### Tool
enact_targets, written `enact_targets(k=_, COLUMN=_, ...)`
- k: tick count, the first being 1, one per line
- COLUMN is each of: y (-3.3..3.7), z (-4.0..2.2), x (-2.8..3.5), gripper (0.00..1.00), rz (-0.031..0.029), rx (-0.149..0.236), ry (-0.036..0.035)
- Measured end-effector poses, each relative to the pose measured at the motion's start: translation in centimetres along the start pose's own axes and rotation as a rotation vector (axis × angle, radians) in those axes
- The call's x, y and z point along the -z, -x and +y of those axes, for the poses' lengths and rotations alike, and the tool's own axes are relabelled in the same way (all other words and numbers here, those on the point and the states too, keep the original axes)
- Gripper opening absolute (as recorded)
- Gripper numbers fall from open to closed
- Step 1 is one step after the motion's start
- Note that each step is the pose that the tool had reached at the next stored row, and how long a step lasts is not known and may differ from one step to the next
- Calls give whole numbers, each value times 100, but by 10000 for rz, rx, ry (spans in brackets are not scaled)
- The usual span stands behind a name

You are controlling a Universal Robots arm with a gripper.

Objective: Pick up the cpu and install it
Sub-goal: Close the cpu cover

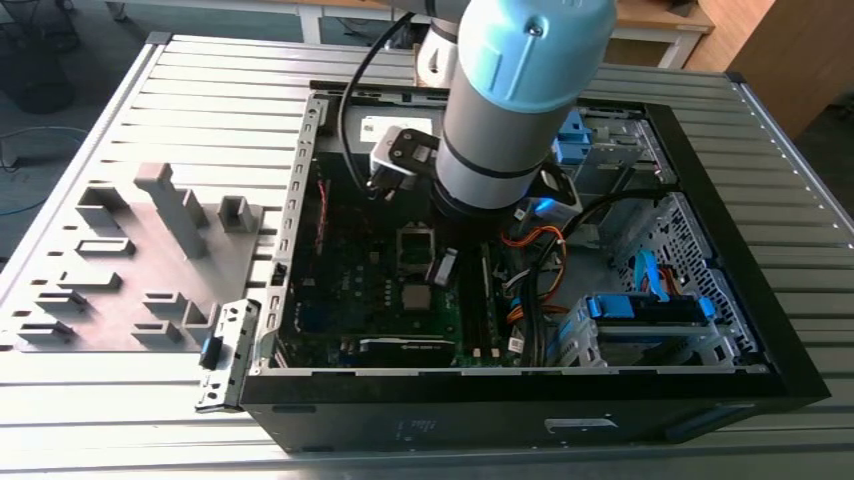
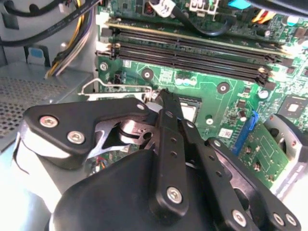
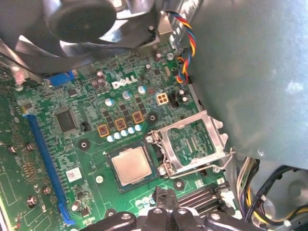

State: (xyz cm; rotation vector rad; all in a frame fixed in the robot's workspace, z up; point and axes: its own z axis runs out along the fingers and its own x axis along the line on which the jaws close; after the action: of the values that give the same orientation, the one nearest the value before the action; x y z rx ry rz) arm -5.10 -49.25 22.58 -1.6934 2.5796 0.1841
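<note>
The cpu [image 3: 131,166], a pale silvery square chip, lies flat in its socket on the green motherboard [image 3: 86,159]. In the exterior view the cpu [image 1: 419,296] sits mid-board inside the black computer case [image 1: 747,390]. The socket's metal lid [image 3: 195,142] stands swung open beside the chip, with its wire lever [image 3: 202,169] raised. My gripper [image 3: 163,196] hovers just off the socket, between it and the memory slots [image 2: 192,50], with its black fingers together and nothing held. In the second wrist view, my gripper [image 2: 161,97] partly covers the cpu [image 2: 188,109].
A black fan [image 3: 82,19] and coloured cables [image 3: 185,43] lie close to the socket. A blue slot [image 3: 45,163] runs along the board. Drive cages and cable bundles [image 1: 534,270] fill the case on the exterior view's right. Grey plastic blocks [image 1: 174,210] stand outside it on the left.
</note>
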Motion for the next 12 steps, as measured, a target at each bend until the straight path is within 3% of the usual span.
enact_targets(k=8, y=85, z=19, x=-24, gripper=11, rz=-11, rx=-182, ry=-20)
enact_targets(k=12, y=106, z=-5, x=-45, gripper=11, rz=-26, rx=-375, ry=-41)
